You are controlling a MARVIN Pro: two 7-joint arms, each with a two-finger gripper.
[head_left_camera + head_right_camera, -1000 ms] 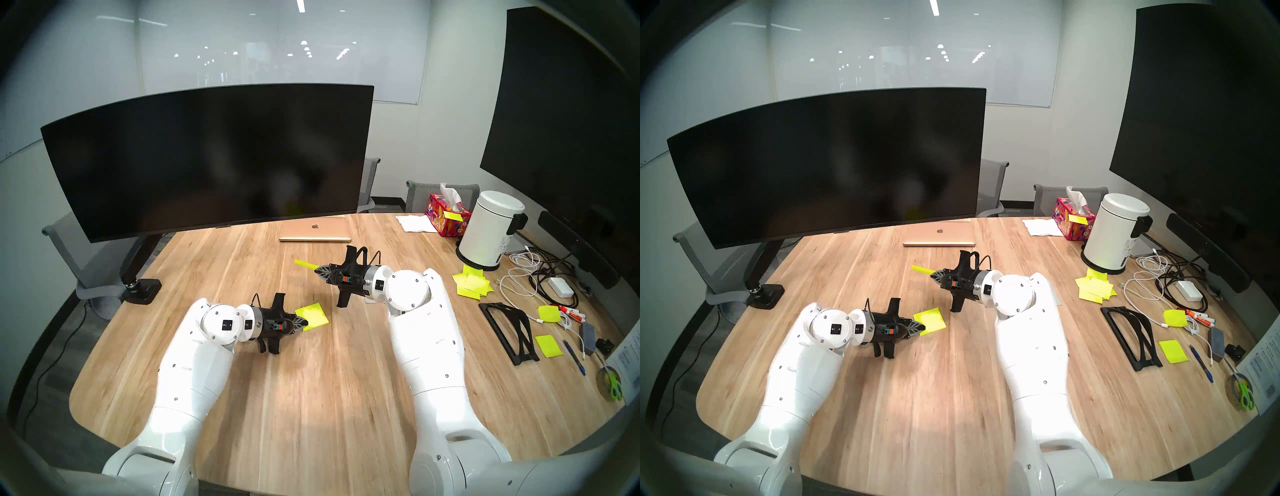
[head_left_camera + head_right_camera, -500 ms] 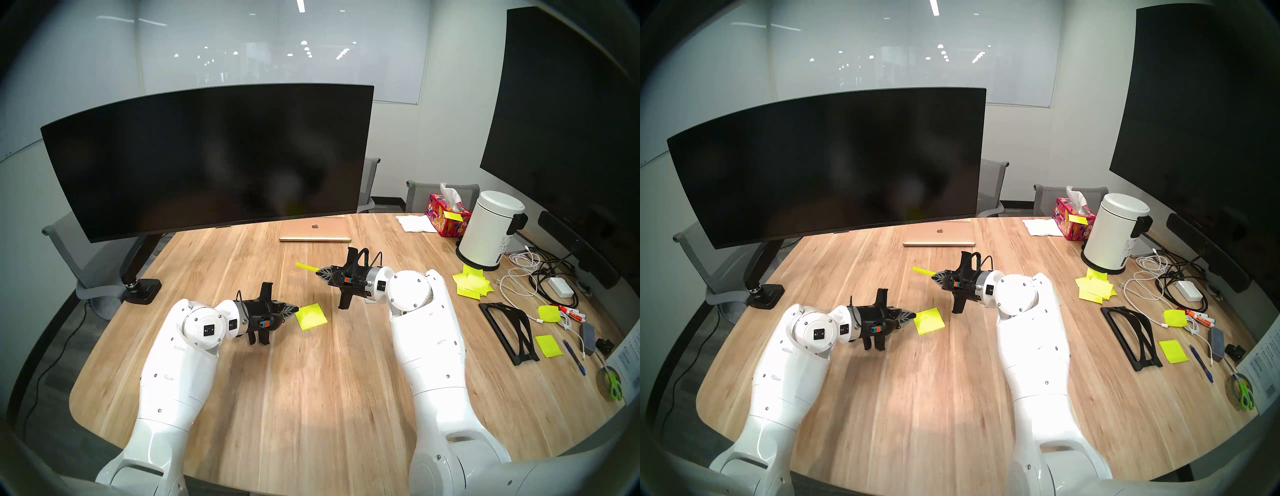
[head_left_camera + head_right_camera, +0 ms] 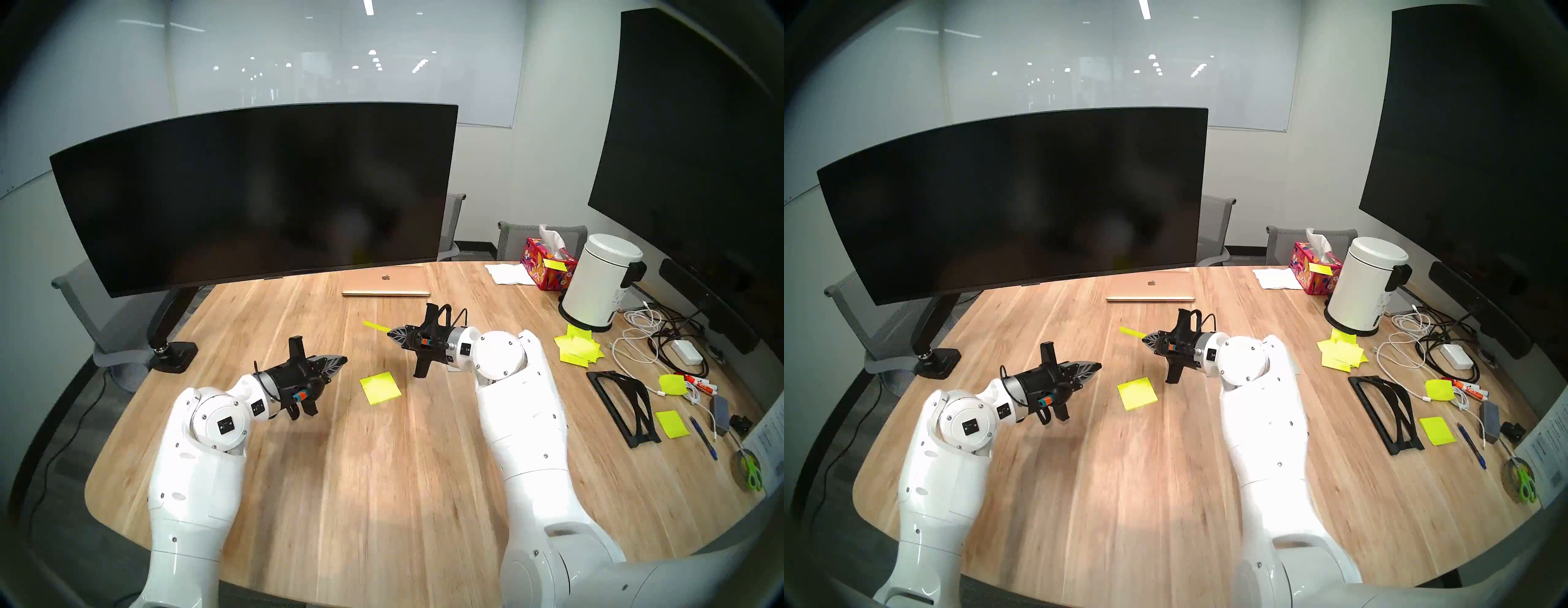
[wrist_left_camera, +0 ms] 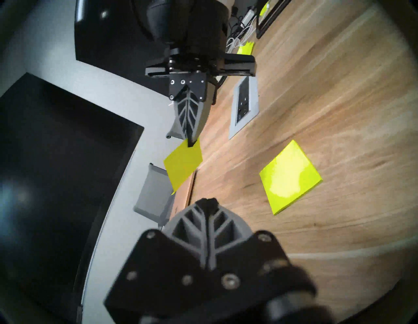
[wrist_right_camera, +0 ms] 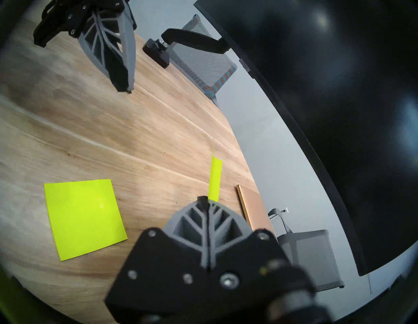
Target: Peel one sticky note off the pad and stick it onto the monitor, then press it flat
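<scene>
Wooden table [image 3: 382, 488], rounded near edge. Left gripper [image 3: 343, 361] hangs above the boards toward the left side, fingers pressed together on nothing, tips aimed toward the middle. Just beyond its tips the pad [image 3: 380, 388] lies flat near the table's centre, touched by neither gripper. Right gripper [image 3: 390, 333] sits farther in, raised off the surface, fingers pinched on one corner of the sticky note [image 3: 375, 326]; the sheet juts out past the tips, edge-on from the head view, clear of the table. Closed laptop [image 3: 386, 282] lies near the far edge. Monitor [image 3: 254, 195] stands over the far-left edge on its arm, screen dark.
</scene>
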